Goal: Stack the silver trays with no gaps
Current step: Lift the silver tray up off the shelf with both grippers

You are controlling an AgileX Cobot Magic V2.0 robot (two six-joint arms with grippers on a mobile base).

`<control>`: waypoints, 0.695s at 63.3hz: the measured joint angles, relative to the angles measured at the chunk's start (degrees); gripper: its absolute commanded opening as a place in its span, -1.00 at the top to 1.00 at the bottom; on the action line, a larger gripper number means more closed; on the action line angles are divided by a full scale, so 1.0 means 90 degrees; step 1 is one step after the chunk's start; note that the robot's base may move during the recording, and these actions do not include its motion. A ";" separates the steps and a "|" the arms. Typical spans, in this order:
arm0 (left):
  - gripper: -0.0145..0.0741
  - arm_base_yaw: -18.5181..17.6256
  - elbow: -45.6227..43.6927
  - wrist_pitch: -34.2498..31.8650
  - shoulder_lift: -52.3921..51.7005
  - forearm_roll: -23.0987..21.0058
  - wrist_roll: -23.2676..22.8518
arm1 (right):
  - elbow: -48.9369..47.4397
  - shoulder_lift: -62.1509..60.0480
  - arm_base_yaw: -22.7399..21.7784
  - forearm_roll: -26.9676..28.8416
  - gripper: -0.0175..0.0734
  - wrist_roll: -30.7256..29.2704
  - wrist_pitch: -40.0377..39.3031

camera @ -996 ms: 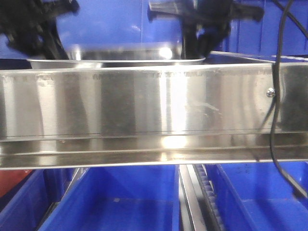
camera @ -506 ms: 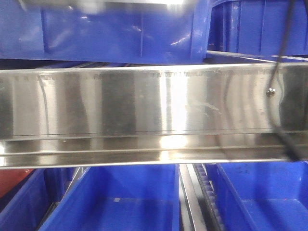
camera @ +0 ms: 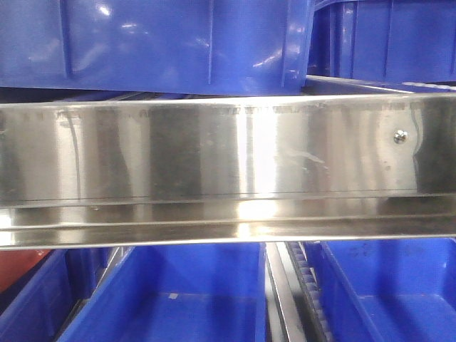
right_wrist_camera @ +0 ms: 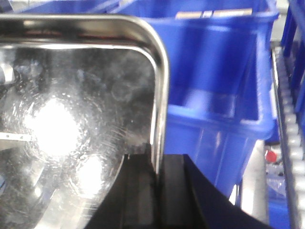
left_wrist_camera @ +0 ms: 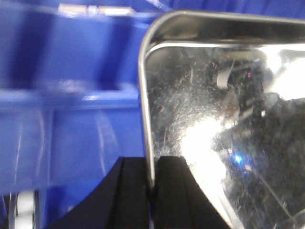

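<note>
One silver tray (left_wrist_camera: 224, 119) fills the right of the left wrist view, its scuffed mirror base facing me. My left gripper (left_wrist_camera: 151, 183) is shut on its left rim, one black finger on each side of the thin edge. In the right wrist view a silver tray (right_wrist_camera: 71, 109), apparently the same one, fills the left, and my right gripper (right_wrist_camera: 157, 176) is shut on its right rim. Neither tray nor grippers show in the front view.
A long polished steel rail (camera: 214, 171) with a screw head (camera: 401, 137) spans the front view. Blue plastic bins (camera: 178, 43) sit above and below it. More blue bins (right_wrist_camera: 214, 95) lie beyond the tray in both wrist views, with a roller track (right_wrist_camera: 286, 124) at the right.
The tray and both arms, seen above the rail a second ago, have risen out of the top of the front view. The black cable at the right has gone too.
</note>
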 measured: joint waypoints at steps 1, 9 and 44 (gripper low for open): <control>0.71 -0.0025 0.0000 -0.0021 0.0002 0.0060 0.0000 | 0.0000 -0.0014 0.0000 0.0000 0.79 0.0000 0.0000; 0.71 -0.0144 0.0000 -0.0253 0.0042 0.0461 -0.0431 | 0.0000 -0.0058 0.0048 -0.0116 0.79 0.0000 -0.0031; 0.71 -0.0155 0.0000 -0.0493 0.0156 0.0737 -0.0688 | 0.0000 -0.0058 0.0381 -0.0853 0.79 0.0201 0.0106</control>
